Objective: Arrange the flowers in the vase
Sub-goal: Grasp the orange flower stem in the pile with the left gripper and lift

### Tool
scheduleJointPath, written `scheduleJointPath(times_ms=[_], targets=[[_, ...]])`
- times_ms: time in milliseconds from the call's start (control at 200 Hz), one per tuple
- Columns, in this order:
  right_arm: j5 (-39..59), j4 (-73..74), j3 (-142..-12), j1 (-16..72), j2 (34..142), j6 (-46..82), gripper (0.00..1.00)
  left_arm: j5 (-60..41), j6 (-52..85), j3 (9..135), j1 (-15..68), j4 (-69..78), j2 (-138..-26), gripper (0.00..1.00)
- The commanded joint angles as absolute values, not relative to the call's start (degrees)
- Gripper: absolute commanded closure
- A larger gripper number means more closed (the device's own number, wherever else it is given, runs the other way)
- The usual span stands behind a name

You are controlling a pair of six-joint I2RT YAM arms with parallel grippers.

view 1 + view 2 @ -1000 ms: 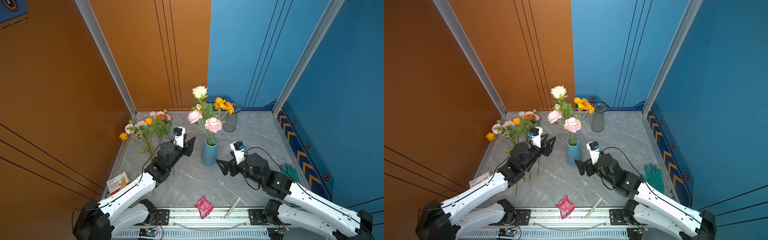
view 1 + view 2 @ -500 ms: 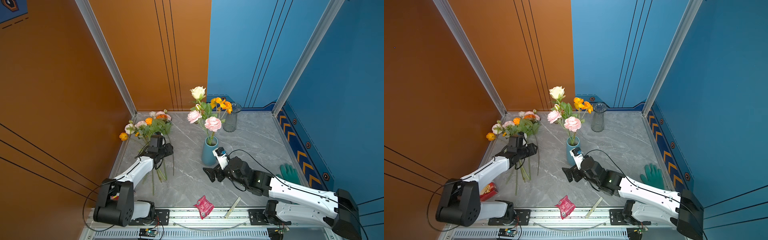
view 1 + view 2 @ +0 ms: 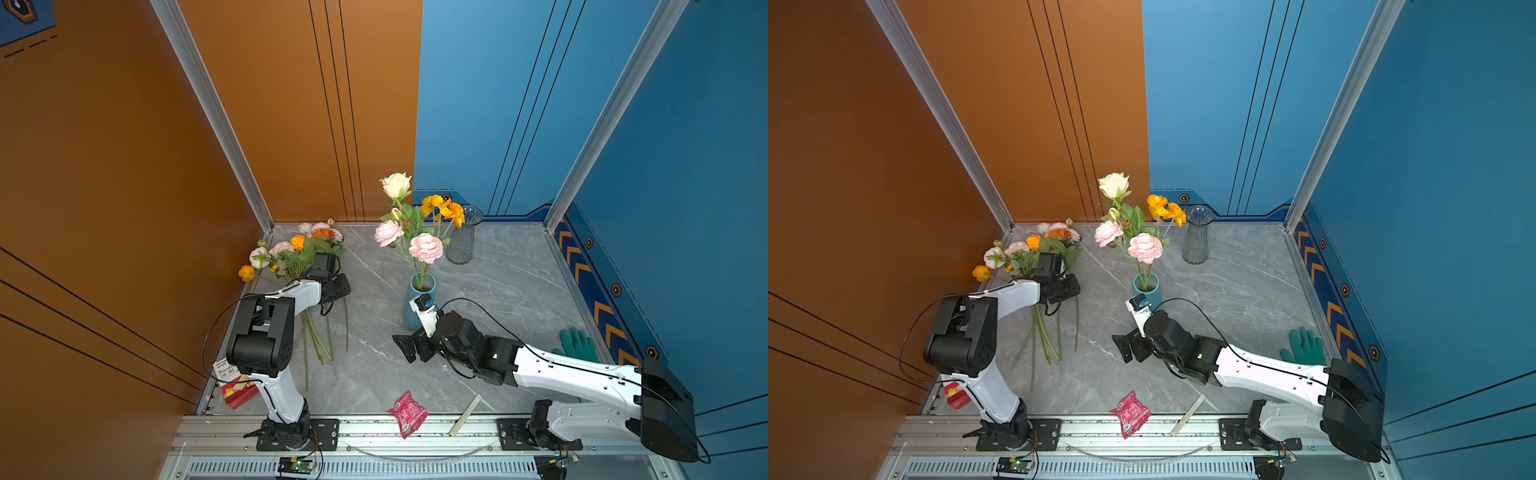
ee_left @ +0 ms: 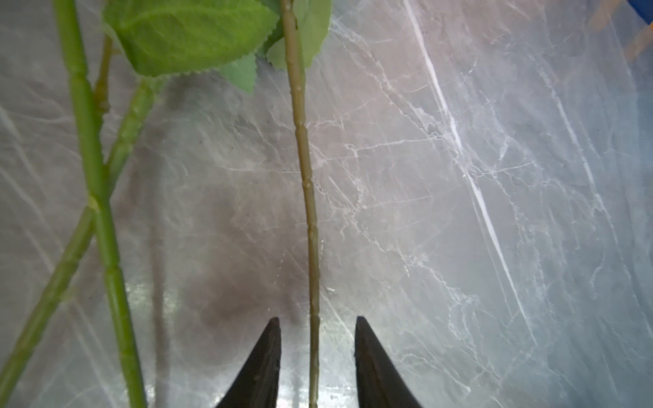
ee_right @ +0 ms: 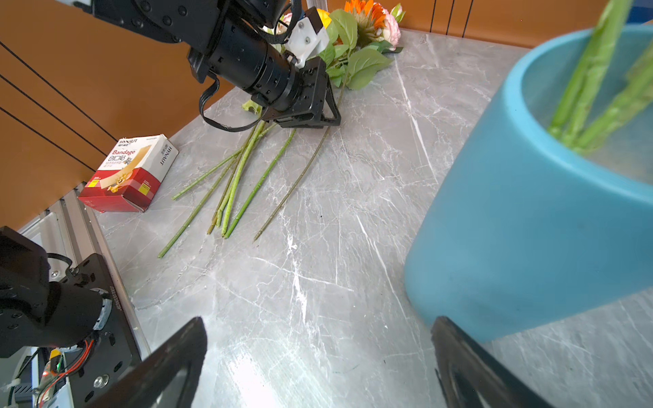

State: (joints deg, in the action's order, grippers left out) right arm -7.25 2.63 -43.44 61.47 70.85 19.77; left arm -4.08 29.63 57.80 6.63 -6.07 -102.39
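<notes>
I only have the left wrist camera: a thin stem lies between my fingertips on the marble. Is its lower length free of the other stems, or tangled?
Observer: Free. The thin stem lies alone on the side nearest the blue vase; the green stems bunch and cross apart from it.
Operator: Where is the right arm?
Observer: The right gripper is open and empty, well above the table, close by the blue vase.
Operator: Is there room in that vase?
Observer: It holds several flowers; a glass vase behind it stands empty.
</notes>
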Motion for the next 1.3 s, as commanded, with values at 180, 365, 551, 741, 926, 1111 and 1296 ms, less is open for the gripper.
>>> scheduleJointPath(times_ms=[180, 365, 551, 741, 926, 1111, 1296], targets=[[-4.92, 4.39, -47.05, 60.64, 73.2, 20.48, 0.0, -3.37, 29.01, 61.67, 6.81, -7.48, -106.9, 0.75], [-4.71, 4.04, -46.81, 60.64, 72.84, 20.48, 0.0, -3.59, 29.38, 61.55, 7.07, -7.38, -107.18, 0.91], [-4.92, 4.07, -45.89, 60.64, 71.56, 20.67, 0.0, -4.51, 29.53, 57.32, 6.88, -6.99, -100.12, 1.0], [-5.68, 3.62, -45.48, 61.32, 69.96, 20.74, 0.0, -5.55, 29.23, 53.08, 6.98, -7.62, -89.74, 1.0], [-6.6, 2.48, -45.27, 61.61, 68.79, 20.74, 0.0, -5.28, 27.91, 50.37, 7.23, -7.73, -78.32, 1.0], [-8.43, 1.52, -44.3, 61.01, 66.58, 20.91, 0.0, -7.88, 26.85, 49.01, 7.22, -4.7, -69.93, 1.0], [-9.37, -0.62, -43.03, 59.39, 62.85, 21.1, 0.0, -9.72, 25.88, 48.23, 8.4, -1.58, -63.23, 1.0]])
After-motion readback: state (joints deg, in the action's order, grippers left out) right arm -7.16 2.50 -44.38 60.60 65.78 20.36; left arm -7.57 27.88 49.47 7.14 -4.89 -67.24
